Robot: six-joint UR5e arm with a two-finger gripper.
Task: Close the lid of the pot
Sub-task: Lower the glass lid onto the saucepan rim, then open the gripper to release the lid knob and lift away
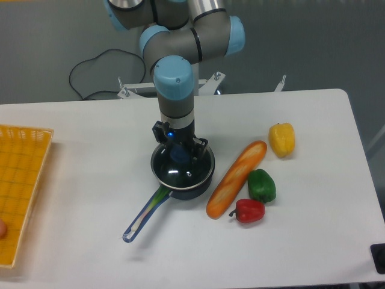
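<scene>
The dark blue-black pot (pixel 201 180) stands mid-table, its long blue-and-green handle (pixel 146 212) pointing to the front left. The clear glass lid (pixel 180 173) lies flat on the pot's rim, with its blue knob (pixel 178 154) at the centre. My gripper (pixel 179 144) points straight down over the lid. Its fingers (pixel 201 144) stand apart on either side of the knob, so it looks open. The fingertips are partly hidden behind the gripper body.
A baguette (pixel 236 179), a green pepper (pixel 261 185) and a red pepper (pixel 248 211) lie just right of the pot. A yellow pepper (pixel 281 139) lies farther right. A yellow basket (pixel 18 186) sits at the table's left edge.
</scene>
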